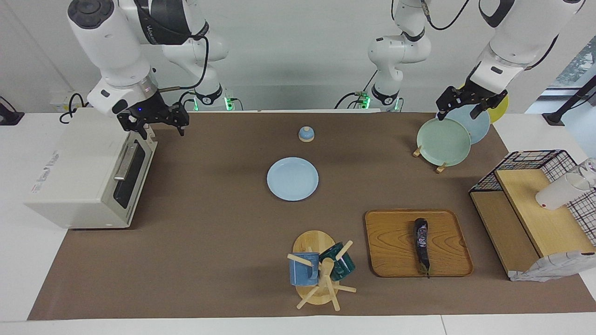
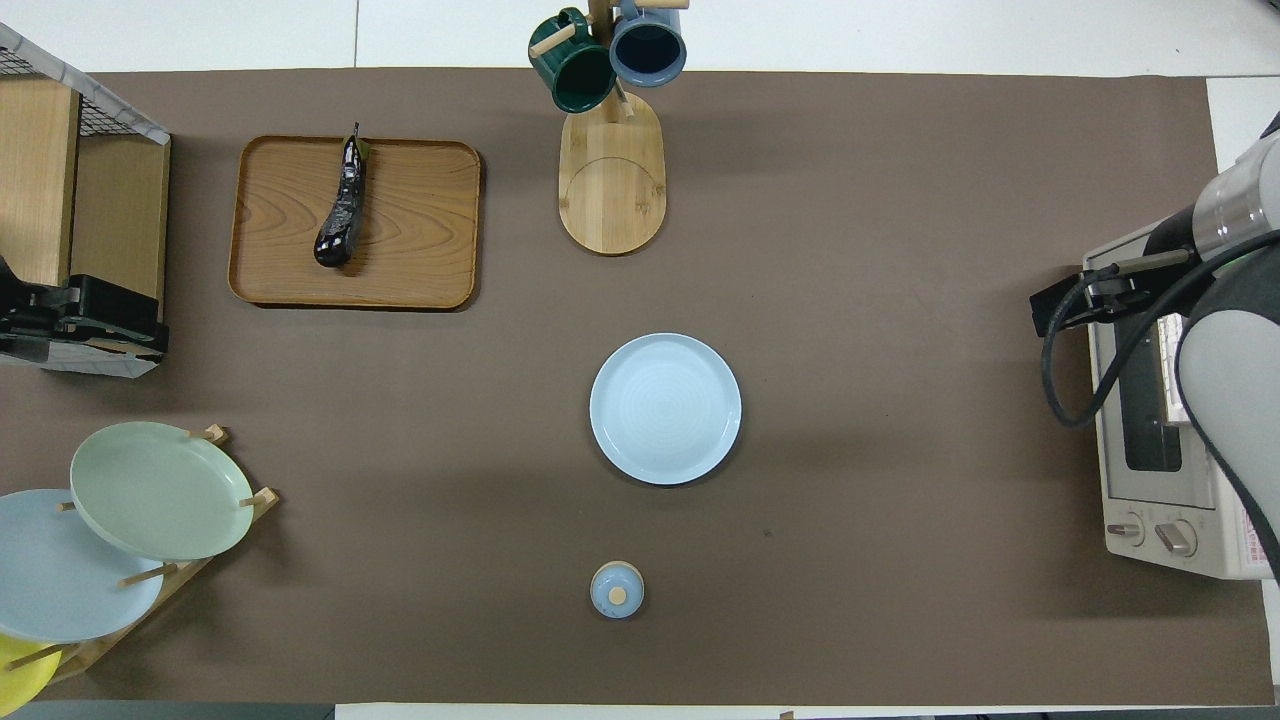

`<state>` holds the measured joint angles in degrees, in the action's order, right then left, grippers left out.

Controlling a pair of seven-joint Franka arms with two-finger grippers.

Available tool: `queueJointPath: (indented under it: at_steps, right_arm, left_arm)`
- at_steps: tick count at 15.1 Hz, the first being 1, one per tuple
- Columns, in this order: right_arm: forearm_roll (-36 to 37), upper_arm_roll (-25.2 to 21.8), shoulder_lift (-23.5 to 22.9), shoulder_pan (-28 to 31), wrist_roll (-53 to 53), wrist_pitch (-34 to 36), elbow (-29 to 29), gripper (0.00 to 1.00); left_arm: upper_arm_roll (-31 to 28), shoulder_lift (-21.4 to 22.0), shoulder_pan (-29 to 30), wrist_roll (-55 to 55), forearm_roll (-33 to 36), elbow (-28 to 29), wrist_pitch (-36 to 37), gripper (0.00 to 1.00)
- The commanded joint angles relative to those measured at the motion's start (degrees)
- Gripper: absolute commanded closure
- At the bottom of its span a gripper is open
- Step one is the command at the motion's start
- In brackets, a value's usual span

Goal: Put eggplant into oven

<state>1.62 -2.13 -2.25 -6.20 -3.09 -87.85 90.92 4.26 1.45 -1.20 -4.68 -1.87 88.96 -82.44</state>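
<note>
I saw the eggplant (image 1: 422, 245) lying on the wooden tray (image 1: 391, 242) near the surface's edge farthest from the robots. Right end effector (image 1: 157, 122) above the table in front of the oven (image 1: 88, 174) (door shut), fingers apart; left end effector (image 1: 468, 103) above the table between the plate rack (image 1: 426, 160) and the tray, fingers apart.

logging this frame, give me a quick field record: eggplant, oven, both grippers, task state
eggplant: lies on the wooden tray, toward the left arm's end of the table
oven: at the right arm's end, door shut
right gripper: above the table in front of the oven, holds nothing
left gripper: above the table between the plate rack and the wooden tray, holds nothing
task state: eggplant untouched, not yet in the oven
</note>
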Motion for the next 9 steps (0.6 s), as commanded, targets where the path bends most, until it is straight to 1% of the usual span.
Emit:
queueJointPath:
  at_steps: [1, 6, 9]
  right_arm:
    - [-0.4, 0.4, 0.2, 0.7, -0.2, 0.0, 0.4, 0.00]
    - [-0.4, 0.4, 0.2, 0.7, -0.1, 0.0, 0.4, 0.00]
    - [-0.4, 0.4, 0.2, 0.7, -0.1, 0.0, 0.4, 0.00]
  left_arm:
    - [0.0, 1.2, 0.0, -0.9, -0.9, 1.0, -0.7, 0.00]
    - [0.0, 1.3, 0.1, -1.0, -0.9, 1.1, -1.0, 0.00]
    - [0.0, 1.4, 0.4, -0.3, -0.9, 1.7, -2.5, 0.00]
